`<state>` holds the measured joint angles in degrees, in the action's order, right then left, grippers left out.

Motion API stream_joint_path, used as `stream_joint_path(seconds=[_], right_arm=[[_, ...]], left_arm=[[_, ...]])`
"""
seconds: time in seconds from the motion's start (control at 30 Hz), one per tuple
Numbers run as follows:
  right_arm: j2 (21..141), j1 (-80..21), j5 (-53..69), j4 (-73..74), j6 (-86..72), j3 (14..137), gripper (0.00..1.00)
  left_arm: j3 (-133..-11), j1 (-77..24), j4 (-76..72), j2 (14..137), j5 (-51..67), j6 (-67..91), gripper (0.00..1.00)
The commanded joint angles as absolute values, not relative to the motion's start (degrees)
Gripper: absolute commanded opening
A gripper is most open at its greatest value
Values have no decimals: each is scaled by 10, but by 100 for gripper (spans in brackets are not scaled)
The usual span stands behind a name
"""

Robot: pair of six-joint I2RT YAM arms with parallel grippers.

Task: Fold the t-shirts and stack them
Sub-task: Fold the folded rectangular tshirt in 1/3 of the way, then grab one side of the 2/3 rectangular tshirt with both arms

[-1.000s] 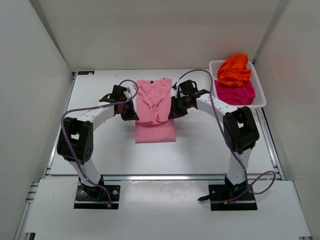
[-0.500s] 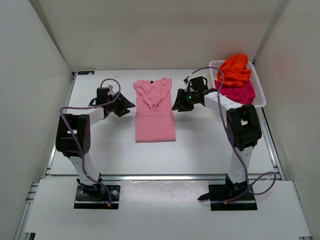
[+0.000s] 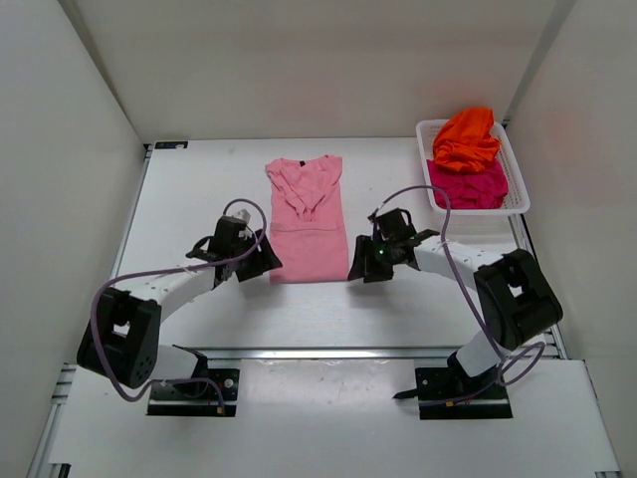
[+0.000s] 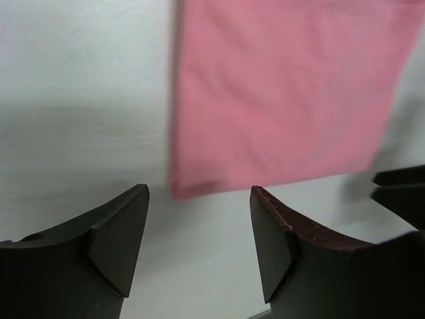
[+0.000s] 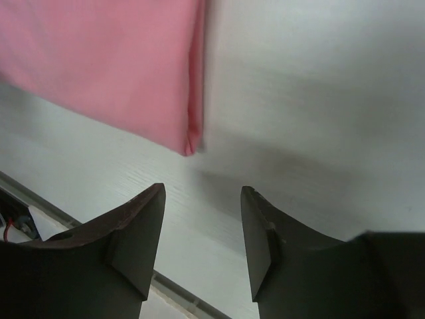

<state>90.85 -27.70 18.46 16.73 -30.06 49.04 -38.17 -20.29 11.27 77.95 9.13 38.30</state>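
White basket (image 3: 519, 189) holds orange shirt (image 3: 466, 139), seemingly crumpled.

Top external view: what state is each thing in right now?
Light pink fabric t-shirt: flat on table, sleeves folded in, unheld.
White plastic mesh basket: holds two shirts.
Bright orange fabric t-shirt: crumpled, topmost inside.
Deep magenta fabric t-shirt: crumpled beneath it.
Left gripper: open, empty.
Right gripper: open, empty.

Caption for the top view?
Left gripper and right gripper, open, at near corners of the pink shirt; orange shirt and magenta shirt in basket.
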Motion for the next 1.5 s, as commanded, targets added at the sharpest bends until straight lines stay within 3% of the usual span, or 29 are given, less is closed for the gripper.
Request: stream_joint_path(seconds=[0.0, 0.37, 0.47, 0.63, 0.7, 0.77, 0.8, 0.83, 0.87, 1.2, 1.47], right_arm=[[892, -283, 175, 111, -342, 469, 48], [925, -294, 192, 62, -365, 448, 47], [940, -293, 192, 65, -362, 453, 47], [962, -290, 198, 67, -356, 473, 43], [974, -292, 200, 68, -353, 484, 33], [986, -298, 204, 72, -350, 497, 16], [986, -297, 207, 72, -352, 497, 7], [984, -296, 208, 74, -349, 500, 0], [983, -297, 209, 77, -353, 504, 0], [909, -292, 178, 150, -311, 568, 0], [821, -340, 134, 172, -331, 519, 0]], left_arm=[[-350, -208, 128, 771, 14, 378, 73], [-330, -240, 80, 796, 4, 421, 69], [-331, -243, 69, 809, 11, 428, 56], [-338, -255, 71, 825, 22, 433, 53], [-339, -257, 67, 823, 24, 441, 45], [-343, -255, 64, 823, 21, 440, 20], [-345, -247, 64, 823, 23, 440, 15], [-348, -250, 62, 824, 25, 439, 4], [-352, -245, 64, 827, 27, 437, 0], [-430, -250, 138, 769, 17, 408, 0], [-403, -263, 180, 675, 18, 405, 0]])
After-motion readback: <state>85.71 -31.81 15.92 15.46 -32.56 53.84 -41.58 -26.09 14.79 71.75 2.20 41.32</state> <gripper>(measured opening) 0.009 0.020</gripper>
